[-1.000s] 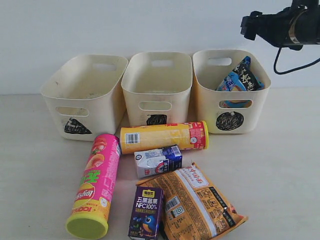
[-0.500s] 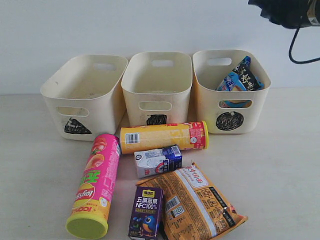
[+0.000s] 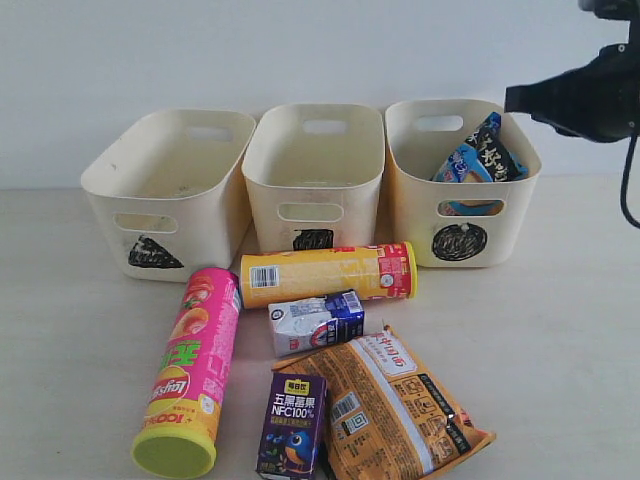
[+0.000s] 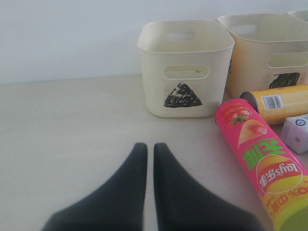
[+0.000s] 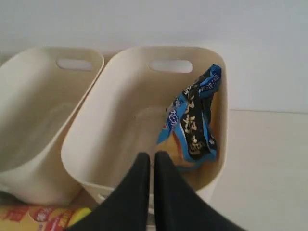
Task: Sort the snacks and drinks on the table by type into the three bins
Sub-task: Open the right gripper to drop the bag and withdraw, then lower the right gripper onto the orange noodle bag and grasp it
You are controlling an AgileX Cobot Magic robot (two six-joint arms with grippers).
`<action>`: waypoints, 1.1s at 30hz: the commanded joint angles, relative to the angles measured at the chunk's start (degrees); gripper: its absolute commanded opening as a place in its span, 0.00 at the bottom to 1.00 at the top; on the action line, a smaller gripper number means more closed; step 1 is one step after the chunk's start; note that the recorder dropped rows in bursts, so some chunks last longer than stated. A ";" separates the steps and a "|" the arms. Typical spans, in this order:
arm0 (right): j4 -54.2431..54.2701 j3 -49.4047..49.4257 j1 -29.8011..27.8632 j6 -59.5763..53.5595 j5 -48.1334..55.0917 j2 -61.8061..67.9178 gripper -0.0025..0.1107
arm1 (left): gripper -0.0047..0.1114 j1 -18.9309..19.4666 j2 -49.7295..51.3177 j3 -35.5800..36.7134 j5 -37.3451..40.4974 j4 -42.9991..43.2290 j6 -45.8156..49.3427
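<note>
Blue-and-black bag [image 3: 478, 152] leans inside the circle-marked bin [image 3: 512, 215], rightmost of three; right gripper [image 5: 150, 156] hovers above that bin, jaws pressed together, holding nothing; left gripper [image 4: 147, 147] also closed and empty, high over the table [image 4: 72, 125] near the triangle-marked bin [image 4: 185, 91] and pink tube [image 4: 257, 159].

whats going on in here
A two-armed robot is sorting snacks and drinks into bins. The blue-and-black crinkly bag sits in the cream plastic bin marked with a circle; the right gripper hangs shut and empty above it. The left gripper is shut near the pink chip tube. The yellow tube, orange bag, purple carton and white-and-blue carton lie unsorted.
</note>
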 commanded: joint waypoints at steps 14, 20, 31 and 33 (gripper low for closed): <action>43.62 6.74 7.85 -52.87 42.75 -6.94 0.02 | 0.08 0.18 -0.22 0.20 -0.93 0.13 -0.09; 87.28 6.69 7.85 -90.00 47.96 -6.94 0.02 | 0.08 0.18 -0.22 0.20 -0.93 0.13 -0.09; 118.30 6.69 7.85 -113.33 57.22 -6.82 0.02 | 0.08 0.18 -0.22 0.20 -0.93 0.13 -0.09; 120.01 6.69 7.71 -115.44 59.10 -6.13 0.02 | 0.08 0.18 -0.22 0.20 -0.93 0.13 -0.09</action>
